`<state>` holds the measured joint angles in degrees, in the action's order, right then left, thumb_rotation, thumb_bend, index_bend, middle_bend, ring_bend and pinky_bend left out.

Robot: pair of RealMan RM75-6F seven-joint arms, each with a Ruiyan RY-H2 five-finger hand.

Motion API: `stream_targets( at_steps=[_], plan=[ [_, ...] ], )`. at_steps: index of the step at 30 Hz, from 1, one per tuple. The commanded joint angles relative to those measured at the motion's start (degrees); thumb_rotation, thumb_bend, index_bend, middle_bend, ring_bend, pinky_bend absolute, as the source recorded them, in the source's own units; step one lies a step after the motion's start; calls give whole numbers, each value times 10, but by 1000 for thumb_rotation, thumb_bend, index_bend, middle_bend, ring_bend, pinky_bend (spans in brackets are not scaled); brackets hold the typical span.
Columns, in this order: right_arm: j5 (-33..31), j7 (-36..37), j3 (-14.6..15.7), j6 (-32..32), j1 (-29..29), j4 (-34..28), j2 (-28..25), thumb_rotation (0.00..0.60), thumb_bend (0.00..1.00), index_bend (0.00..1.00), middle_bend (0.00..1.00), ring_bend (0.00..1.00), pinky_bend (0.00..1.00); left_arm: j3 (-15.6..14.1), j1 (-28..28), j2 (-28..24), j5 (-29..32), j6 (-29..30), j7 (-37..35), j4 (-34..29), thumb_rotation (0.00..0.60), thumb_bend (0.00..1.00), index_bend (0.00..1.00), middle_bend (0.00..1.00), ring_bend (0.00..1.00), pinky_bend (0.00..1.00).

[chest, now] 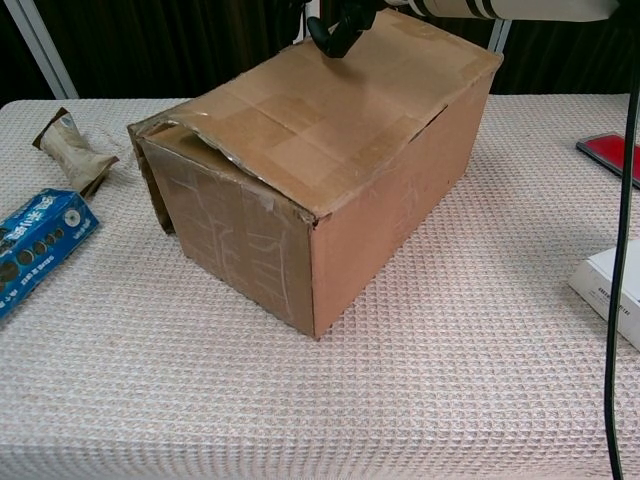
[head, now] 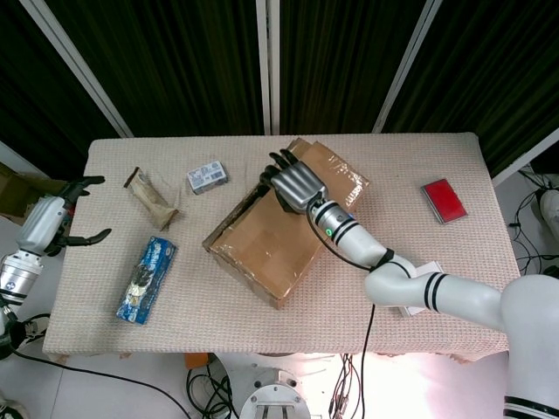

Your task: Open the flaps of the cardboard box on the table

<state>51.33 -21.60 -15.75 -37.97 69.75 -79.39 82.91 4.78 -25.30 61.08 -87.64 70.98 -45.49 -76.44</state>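
The brown cardboard box (head: 278,234) lies slantwise mid-table, its taped top flaps down, with a dark gap along the top's left edge. In the chest view the box (chest: 300,170) fills the middle, and a torn flap edge sticks up at its near-left corner. My right hand (head: 295,183) rests on the far end of the top, its dark fingertips (chest: 335,28) curled down at the far edge of the flap; nothing is plainly gripped. My left hand (head: 54,223) hangs open beyond the table's left edge, far from the box.
A brown snack packet (head: 153,199), a small blue-white carton (head: 207,176) and a blue biscuit pack (head: 146,279) lie left of the box. A red flat item (head: 444,201) lies at the right. A white box (chest: 612,290) sits front right under my right arm.
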Motion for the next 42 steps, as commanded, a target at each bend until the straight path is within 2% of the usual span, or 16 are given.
stream_targets(
  at_steps=[1,3,8,10,13,20,29,37,42],
  plan=[
    [-6,0,3,0,2,-2,-2,596,825,302,248,0,0,0,0,1,-1,0,-1,1,511,220,131,160,105,249],
    [-5,1,4,-6,2,-6,-4,596,830,352,296,0,0,-1,0,1,-2,0,-1,2,514,220,131,160,105,249],
    [-4,-4,4,-21,2,-21,-16,590,835,588,497,17,0,-3,-1,1,-4,-3,1,0,514,220,131,161,105,249],
    [-6,-9,4,-30,2,-28,-22,590,836,657,537,34,0,-3,-2,1,-4,-4,2,-2,514,220,131,161,105,250],
    [-14,-10,1,-38,1,-42,-33,590,837,699,549,42,0,-3,-4,1,-5,-6,5,-5,517,219,131,161,105,250],
    [-27,1,-9,-40,-5,-99,-82,590,837,705,554,50,0,-3,-8,1,-4,-13,13,-13,516,219,131,161,105,250],
    [-41,-2,-5,-55,-34,-236,-205,583,835,697,567,68,0,-4,-11,1,-2,-21,26,-25,515,219,131,160,105,251],
    [36,42,-1,-105,-104,-333,-294,577,835,682,558,69,0,-3,-17,3,-4,-25,45,-40,518,220,131,156,105,252],
    [105,85,16,-127,-155,-358,-319,577,831,635,544,68,0,-2,-18,2,-3,-24,58,-54,515,220,131,156,105,252]
  ],
)
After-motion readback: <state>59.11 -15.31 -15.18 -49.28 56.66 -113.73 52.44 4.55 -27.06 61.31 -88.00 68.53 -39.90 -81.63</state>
